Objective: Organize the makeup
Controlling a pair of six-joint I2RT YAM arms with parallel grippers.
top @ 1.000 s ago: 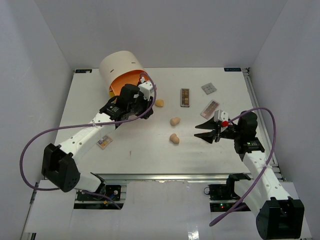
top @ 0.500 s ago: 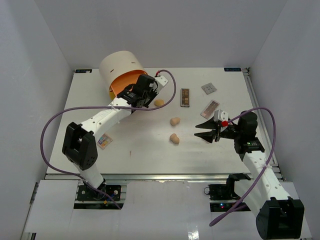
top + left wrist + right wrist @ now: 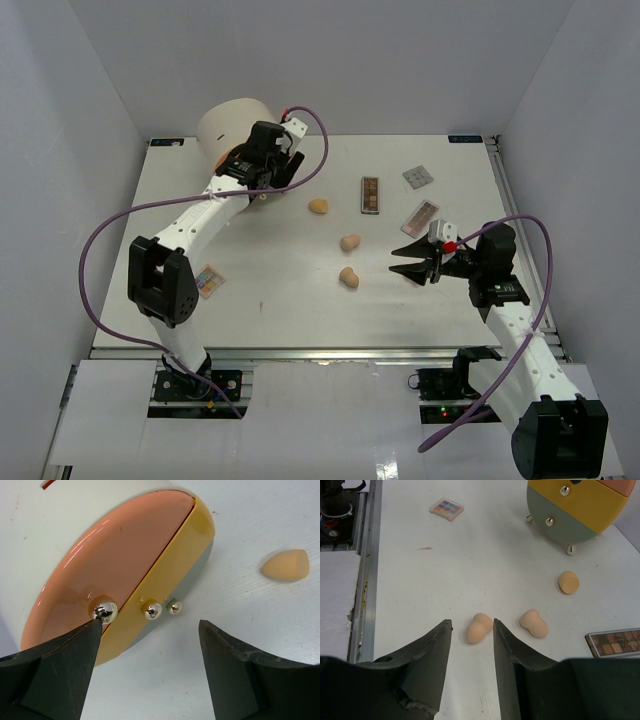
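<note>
My left gripper (image 3: 258, 178) is open in front of the round cream drawer unit (image 3: 226, 126). In the left wrist view its jaws (image 3: 150, 630) stand wide with part of the drawer unit and table between them. The left fingertip (image 3: 92, 630) sits right by the silver knob (image 3: 103, 611) of the orange drawer front (image 3: 115, 555), which lies flush. Three tan sponges (image 3: 318, 206) (image 3: 350, 242) (image 3: 348, 278) lie mid-table. My right gripper (image 3: 408, 262) hangs open, and the nearest sponge (image 3: 480, 627) lies just past its tips (image 3: 472, 625).
A brown palette (image 3: 370, 195), a grey palette (image 3: 417, 177) and a pink palette (image 3: 421, 214) lie at the back right. A small compact (image 3: 208, 282) lies at the front left. Yellow (image 3: 580, 502) and green (image 3: 555, 525) drawer fronts show in the right wrist view.
The left arm has swung toward the back and its gripper has opened. The orange drawer, open before, now lies flush with the unit. The right arm has not moved.
</note>
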